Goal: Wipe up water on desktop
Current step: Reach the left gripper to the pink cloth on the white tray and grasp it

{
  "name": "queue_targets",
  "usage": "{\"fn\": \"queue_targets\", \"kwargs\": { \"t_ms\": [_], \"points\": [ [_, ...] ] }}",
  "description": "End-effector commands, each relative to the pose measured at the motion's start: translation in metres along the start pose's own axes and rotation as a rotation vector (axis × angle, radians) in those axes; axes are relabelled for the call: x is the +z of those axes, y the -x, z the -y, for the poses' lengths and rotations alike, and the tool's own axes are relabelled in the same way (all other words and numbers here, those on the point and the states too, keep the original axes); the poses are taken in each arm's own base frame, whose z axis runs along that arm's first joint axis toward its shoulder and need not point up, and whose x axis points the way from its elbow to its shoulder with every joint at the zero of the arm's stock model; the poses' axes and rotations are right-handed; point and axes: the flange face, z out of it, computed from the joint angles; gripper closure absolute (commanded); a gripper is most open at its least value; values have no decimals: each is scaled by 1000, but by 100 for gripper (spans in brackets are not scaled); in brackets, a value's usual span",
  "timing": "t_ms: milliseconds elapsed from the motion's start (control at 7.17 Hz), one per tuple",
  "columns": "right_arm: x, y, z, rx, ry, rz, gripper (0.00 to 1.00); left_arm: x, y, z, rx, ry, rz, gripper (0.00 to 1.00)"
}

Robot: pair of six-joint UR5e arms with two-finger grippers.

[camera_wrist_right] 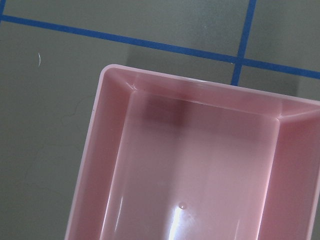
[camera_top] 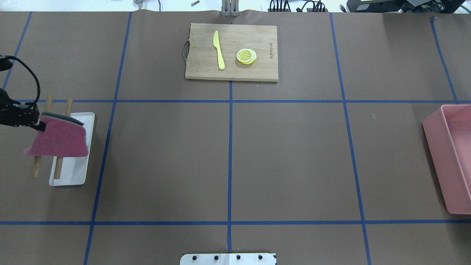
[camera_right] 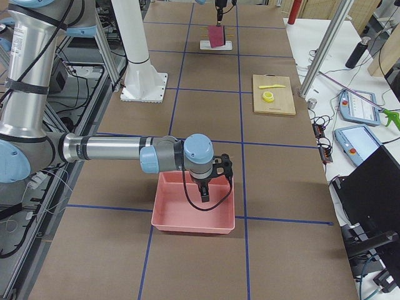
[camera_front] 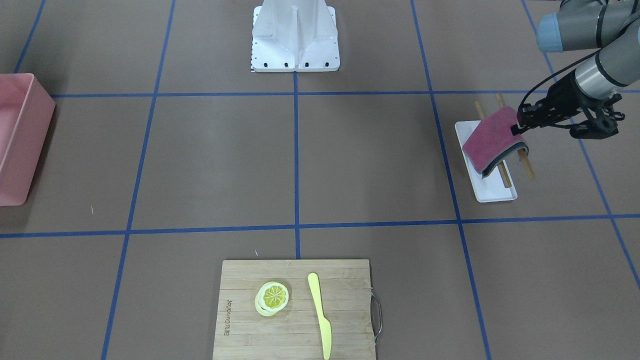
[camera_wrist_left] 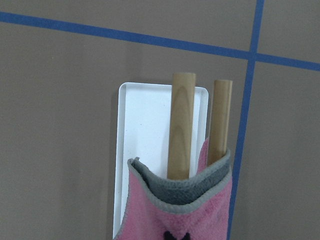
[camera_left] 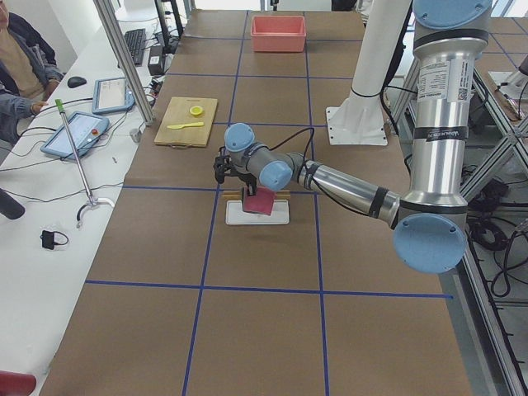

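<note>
The desktop (camera_top: 287,158) is matte brown with blue tape lines; I see no clear puddle of water on it. My left gripper (camera_front: 520,124) is shut on the upper edge of a pink cloth with a grey back (camera_front: 492,140). It holds the cloth just above two wooden rods (camera_wrist_left: 180,125) that are held up above a white tray (camera_top: 70,173). The cloth hangs down in the overhead view (camera_top: 60,140) and fills the bottom of the left wrist view (camera_wrist_left: 180,215). My right gripper (camera_right: 205,195) hangs over a pink bin (camera_right: 187,215); I cannot tell whether it is open or shut.
A bamboo cutting board (camera_top: 232,51) with a yellow knife (camera_top: 219,49) and a lemon slice (camera_top: 246,56) lies at the far middle. The pink bin (camera_top: 456,154) stands at the table's right end. The robot's white base (camera_front: 295,35) stands at the near middle.
</note>
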Motion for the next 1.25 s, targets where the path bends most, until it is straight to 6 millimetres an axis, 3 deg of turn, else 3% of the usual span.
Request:
{"fn": "queue_targets", "kwargs": {
  "t_ms": [0,279,418,558,697,836,976,1115],
  "points": [
    [-12,20,12,-38,-26,12,0,-33,-42,1,15,29,-118,100],
    [-31,52,20,-128,-89,66,0,-71,-145,24,-92,-15,-208,100],
    [-32,63,23,-183,-116,104,0,-71,-193,20,-128,6,-238,100],
    [-31,74,23,-202,-113,172,0,-58,-254,8,-150,17,-256,100],
    [-34,99,32,-239,-113,199,0,-30,-313,-6,-160,-27,-255,100],
    [-37,136,48,-272,-107,218,0,1,-378,-18,-201,-59,-261,100],
    [-40,171,70,-258,-104,245,0,5,-428,-13,-246,-81,-255,100],
    [-33,215,87,-270,-98,281,0,13,-466,-24,-259,-88,-234,100]
  ]
}}
